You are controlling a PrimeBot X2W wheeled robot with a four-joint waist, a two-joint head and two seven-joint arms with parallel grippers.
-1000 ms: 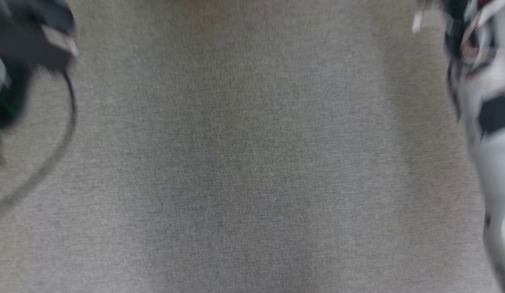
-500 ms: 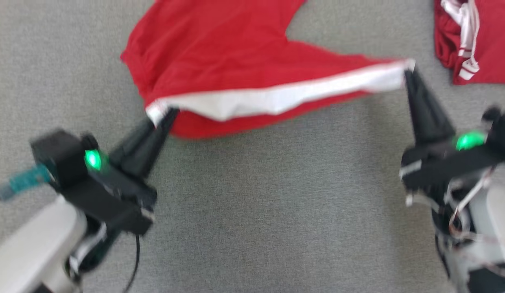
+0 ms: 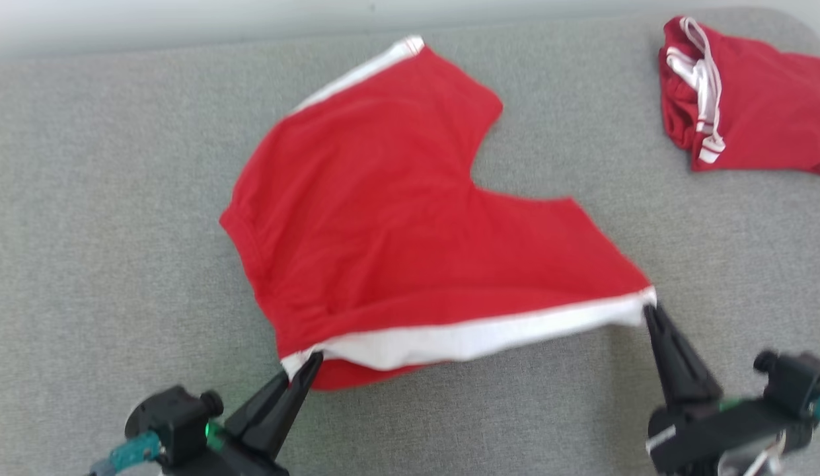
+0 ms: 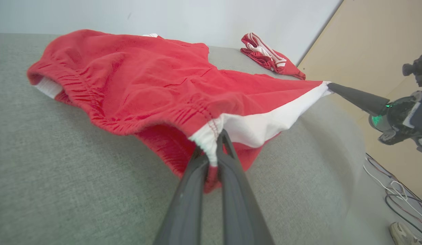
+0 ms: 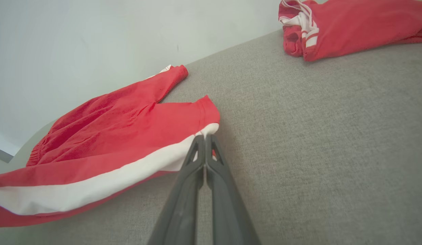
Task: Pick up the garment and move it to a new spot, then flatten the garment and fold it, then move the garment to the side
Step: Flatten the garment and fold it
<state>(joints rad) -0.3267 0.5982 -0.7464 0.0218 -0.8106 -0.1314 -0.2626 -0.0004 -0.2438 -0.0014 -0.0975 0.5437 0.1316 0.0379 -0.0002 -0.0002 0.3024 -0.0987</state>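
I hold the red shorts (image 3: 383,244) stretched between both grippers, low over the grey cushion (image 3: 119,231). My left gripper (image 3: 312,360) is clamped tight on the waistband end of the white stripe (image 3: 489,334); my right gripper (image 3: 647,311) pinches its hem end, fingers fully together. The shorts' far leg lies on the cushion. A second red garment (image 3: 746,99) sits well apart, far right.

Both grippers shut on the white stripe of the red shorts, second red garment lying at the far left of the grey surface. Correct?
Not quite: the second red garment lies at the far right, as the head view shows. The rest holds: the left gripper and right gripper are both shut on the white stripe of the red shorts.
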